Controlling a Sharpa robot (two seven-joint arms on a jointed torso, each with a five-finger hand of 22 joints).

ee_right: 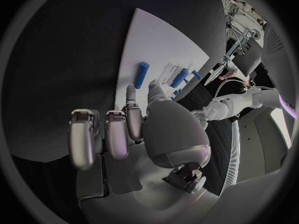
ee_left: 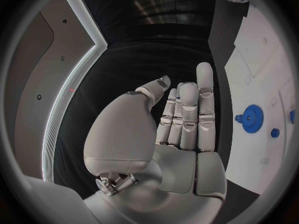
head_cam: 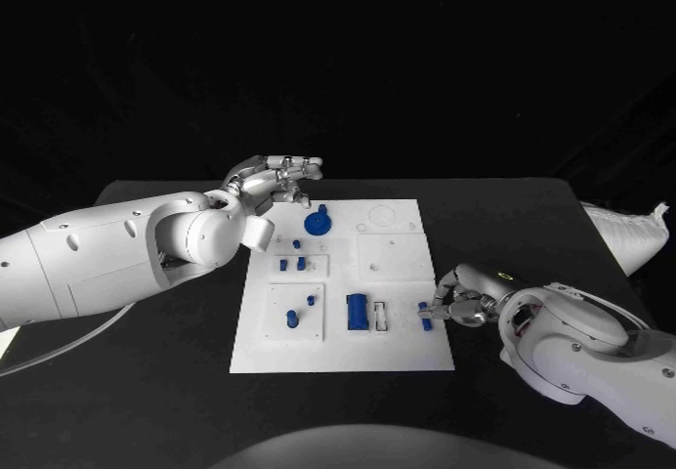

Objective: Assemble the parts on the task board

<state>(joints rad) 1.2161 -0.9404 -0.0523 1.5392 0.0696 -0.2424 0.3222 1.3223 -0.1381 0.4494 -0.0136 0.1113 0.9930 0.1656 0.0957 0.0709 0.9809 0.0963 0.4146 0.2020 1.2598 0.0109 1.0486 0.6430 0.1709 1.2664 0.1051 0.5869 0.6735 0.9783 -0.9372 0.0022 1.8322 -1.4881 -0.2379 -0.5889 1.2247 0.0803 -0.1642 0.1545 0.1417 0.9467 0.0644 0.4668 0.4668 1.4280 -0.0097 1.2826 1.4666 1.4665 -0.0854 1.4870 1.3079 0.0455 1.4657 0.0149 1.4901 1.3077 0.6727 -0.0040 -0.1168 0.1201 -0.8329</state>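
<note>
The white task board [head_cam: 401, 347] lies flat in the middle of the black desk [head_cam: 141, 391], its long side running away from the robot. The left hand [head_cam: 277, 178] hovers at the board's far left corner, its fingers bent slightly and apart with nothing in them; the left wrist view shows the same hand [ee_left: 181, 119] with its fingers stretched out side by side, empty, and the board's edge beside it. Just beside that hand on the board sits a blue gear-like wheel [head_cam: 318, 224], seen too in the left wrist view [ee_left: 252, 118]. Nearer the robot, two small blue pegs [head_cam: 293, 264] stand in a raised square on the board's left half, and two further blue pegs stand in the next square closer in. A blue rectangular block [head_cam: 358, 312] rests near the middle of the near half, next to an open slot. The right hand [head_cam: 462, 301] reaches in at the board's right edge, and its fingertips pinch a small blue pin [head_cam: 424, 315] that lies at that edge. In the right wrist view a blue pin [ee_right: 142, 74] lies on the board just beyond the fingers [ee_right: 131, 117].
</note>
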